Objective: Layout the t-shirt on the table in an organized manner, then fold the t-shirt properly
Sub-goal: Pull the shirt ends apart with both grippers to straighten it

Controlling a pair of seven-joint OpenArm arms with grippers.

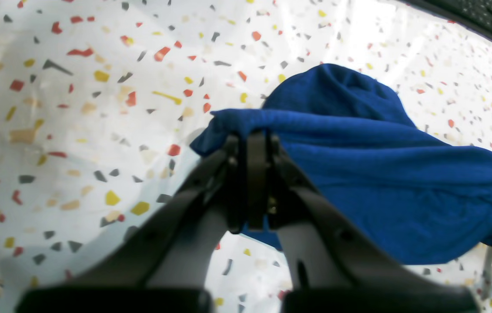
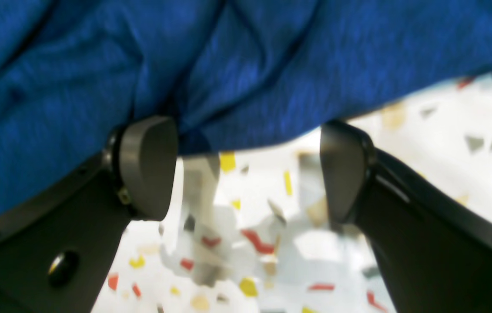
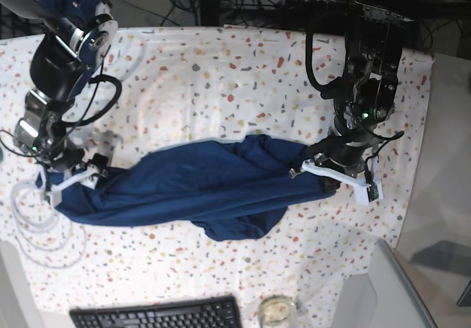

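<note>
While the t-shirt lies stretched across the middle of the table as a long bunched band, each end sits at a gripper. Its end on the base view's right is pinched in the left gripper: jaws tight together on a fold of navy fabric, w/ the rest of the cloth spreading away to the right in the left wrist view and a rounded hump behind. The opposite end reaches the right gripper, whose jaws stand wide apart; the fabric drapes over and just above the fingertips, its lower edge hanging between them, nothing clamped. Speckled cloth shows through the gap.

Left arm comes down from the far side of the table, wrist bent low, gripper raised well above the surface by the table's right edge in base view. Right arm reaches in from the far left corner, forearm angled down, gripper low at the shirt's left tip. A lobe of fabric sags toward the keyboard at the near edge, well apart from it; a small glass stands beside the keyboard.
</note>
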